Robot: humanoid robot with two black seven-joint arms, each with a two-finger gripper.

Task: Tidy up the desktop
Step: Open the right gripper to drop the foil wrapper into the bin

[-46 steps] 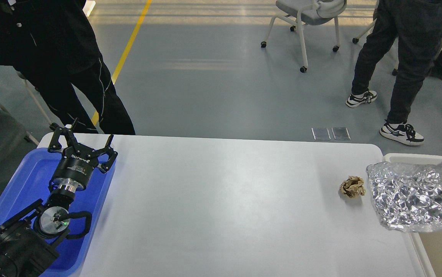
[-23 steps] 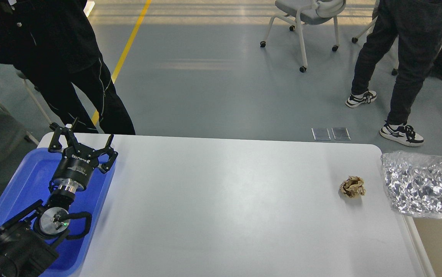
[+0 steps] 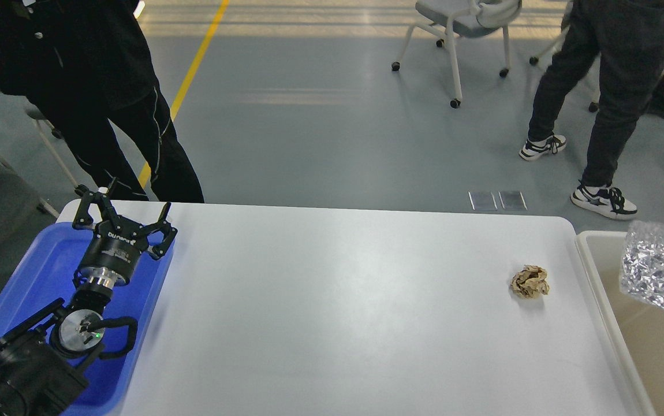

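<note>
The white desktop [image 3: 338,312] fills the middle of the head view. A crumpled brown paper ball [image 3: 529,281] lies on it near the right end. A crumpled silver foil sheet [image 3: 661,266] hangs at the right edge over the beige-white bin [image 3: 589,260]; what holds it is out of frame. My left gripper [image 3: 121,208] is open and empty, above the far end of the blue tray [image 3: 43,271] at the left. My right gripper is out of view.
A person in black [image 3: 95,98] stands close behind the table's far left corner. Other people [image 3: 615,86] and a wheeled chair [image 3: 459,34] are on the grey floor beyond.
The silver foil sheet has moved right, off the desktop's right end and over the bin, mostly leaving the view. The left arm has not moved.
</note>
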